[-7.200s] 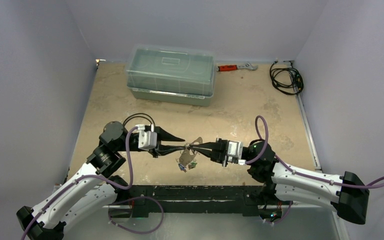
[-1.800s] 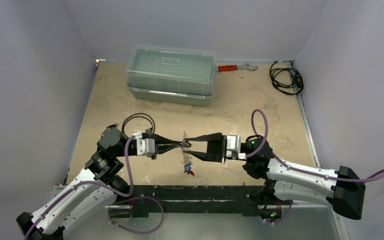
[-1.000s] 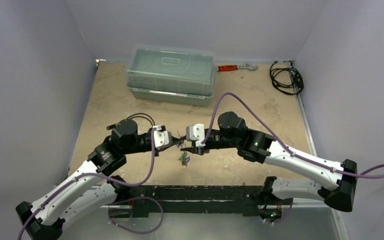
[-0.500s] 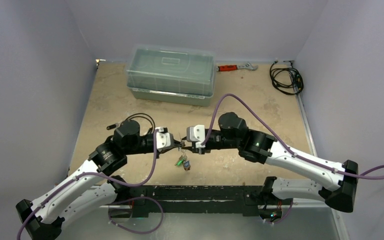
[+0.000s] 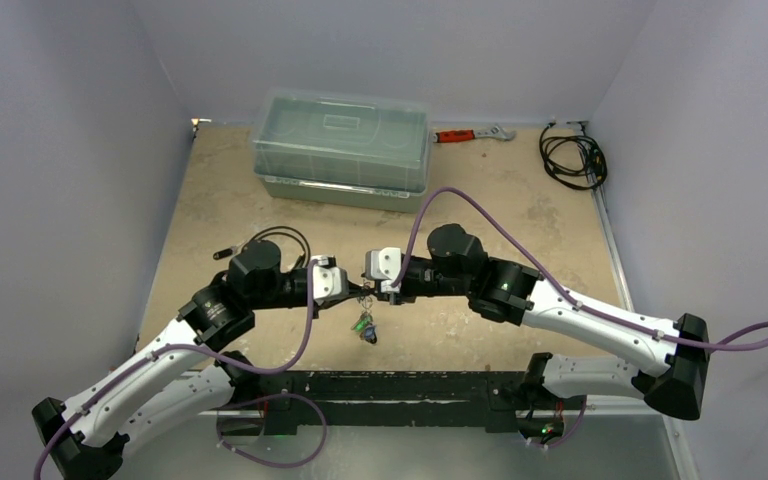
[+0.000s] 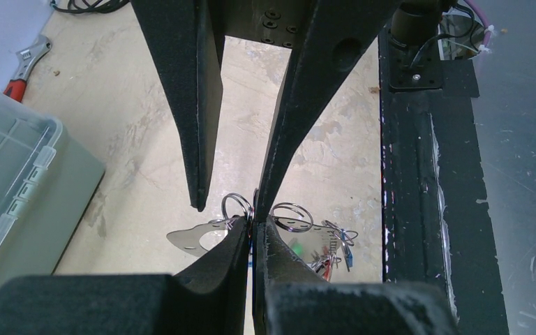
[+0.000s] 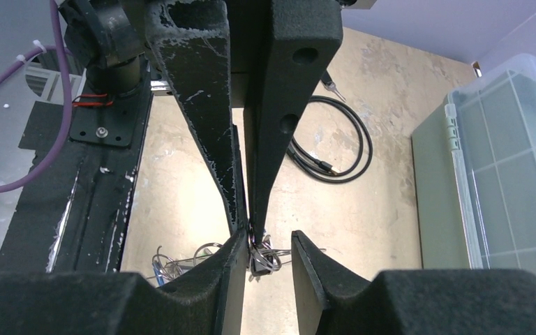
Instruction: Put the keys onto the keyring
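My left gripper (image 6: 253, 225) is shut on the edge of the keyring (image 6: 185, 239), a flat silver plate held off the table. Small wire rings (image 6: 292, 216) sit on the plate, and keys (image 6: 331, 255) with green, red and blue tags hang from it. In the top view the bunch of keys (image 5: 363, 325) dangles below the two meeting grippers. My right gripper (image 7: 268, 241) faces the left one with its jaws apart around a small wire ring (image 7: 259, 257). One pad touches the ring and the other stands clear of it. The left gripper's fingers (image 7: 279, 105) come down between them.
A green-grey plastic box (image 5: 342, 148) with a clear lid stands at the back. To the right of it lie an orange-handled wrench (image 5: 472, 133) and a coiled black cable (image 5: 572, 155). A thin black cable loop (image 5: 278, 238) lies by the left arm. A black rail (image 5: 400, 385) runs along the near edge.
The right arm has moved down and left toward the left gripper with its jaws narrowing. The left gripper keeps its hold; the hanging keys shifted slightly.
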Available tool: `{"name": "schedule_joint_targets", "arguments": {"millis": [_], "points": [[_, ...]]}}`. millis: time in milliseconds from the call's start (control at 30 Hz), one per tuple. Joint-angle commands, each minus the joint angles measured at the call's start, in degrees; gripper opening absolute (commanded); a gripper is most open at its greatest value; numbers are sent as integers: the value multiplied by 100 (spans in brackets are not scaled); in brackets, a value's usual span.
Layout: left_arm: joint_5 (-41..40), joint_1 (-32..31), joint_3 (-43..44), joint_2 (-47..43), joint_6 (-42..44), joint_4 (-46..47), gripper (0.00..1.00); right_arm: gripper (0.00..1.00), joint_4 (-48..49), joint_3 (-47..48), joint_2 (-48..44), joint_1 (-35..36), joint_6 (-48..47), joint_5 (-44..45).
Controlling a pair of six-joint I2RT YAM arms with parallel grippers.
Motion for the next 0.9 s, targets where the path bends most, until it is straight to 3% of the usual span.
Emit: {"name": "schedule_joint_targets", "arguments": {"millis": [0,867], "points": [[130,-61,203,-111,-24,365,0,32,201,-37,-26,2,-74,251],[125,-162,200,-126,56,319,0,19,291,-247,-121,3,-47,416]]}}
